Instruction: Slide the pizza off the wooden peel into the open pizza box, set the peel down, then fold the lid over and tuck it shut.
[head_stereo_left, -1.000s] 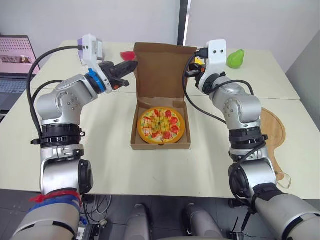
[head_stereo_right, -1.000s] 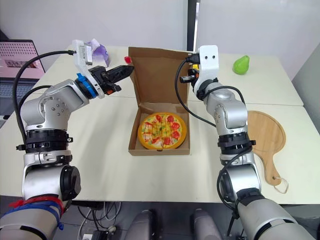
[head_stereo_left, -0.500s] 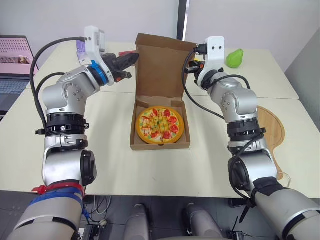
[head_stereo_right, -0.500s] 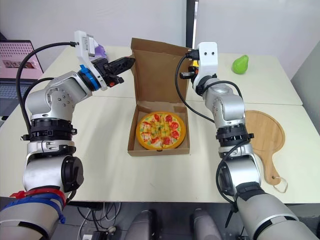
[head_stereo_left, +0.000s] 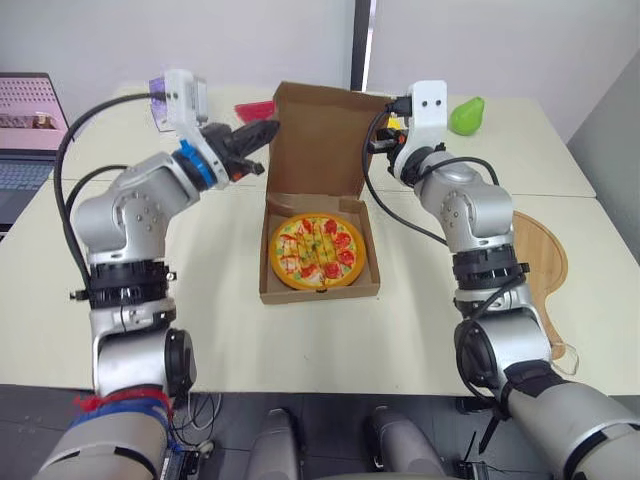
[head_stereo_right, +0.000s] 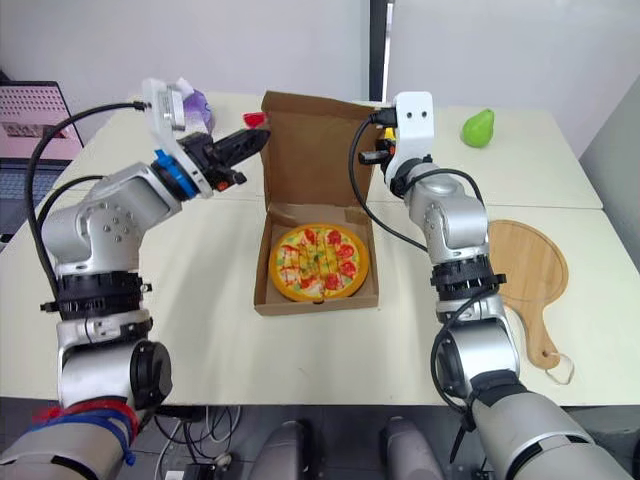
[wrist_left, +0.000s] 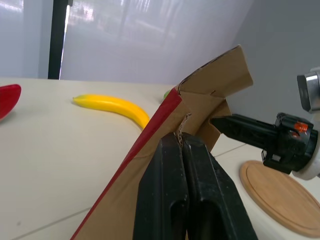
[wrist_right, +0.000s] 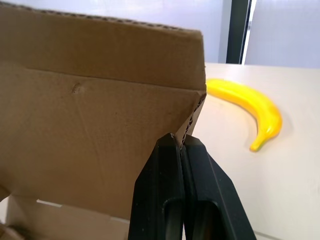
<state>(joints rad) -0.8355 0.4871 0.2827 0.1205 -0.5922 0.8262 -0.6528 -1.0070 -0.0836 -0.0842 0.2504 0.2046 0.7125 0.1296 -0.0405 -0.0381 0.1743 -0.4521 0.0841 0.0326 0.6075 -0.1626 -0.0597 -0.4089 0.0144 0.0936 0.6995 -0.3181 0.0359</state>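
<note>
The pizza (head_stereo_left: 317, 248) lies in the base of the cardboard box (head_stereo_left: 320, 293) at the table's middle. The box lid (head_stereo_left: 318, 140) stands upright behind it. My left gripper (head_stereo_left: 268, 132) is at the lid's top left corner, shut, with the corrugated lid edge (wrist_left: 179, 131) pinched at its fingertips. At the top right corner my right gripper (head_stereo_right: 374, 132) is shut on the lid edge (wrist_right: 192, 127) in the same way. The wooden peel (head_stereo_left: 540, 255) lies flat on the table to the right of the box, with nothing on it.
A green pear (head_stereo_left: 468, 115) sits at the far right of the table. A banana (wrist_right: 245, 100) lies behind the lid, and a red object (head_stereo_left: 255, 106) behind its left side. A laptop (head_stereo_left: 30, 110) is at the far left, with a purple object (head_stereo_right: 195, 100) nearby.
The camera view has shifted a little. Both grippers stay at the lid's top corners, and the lid stands upright much as before.
</note>
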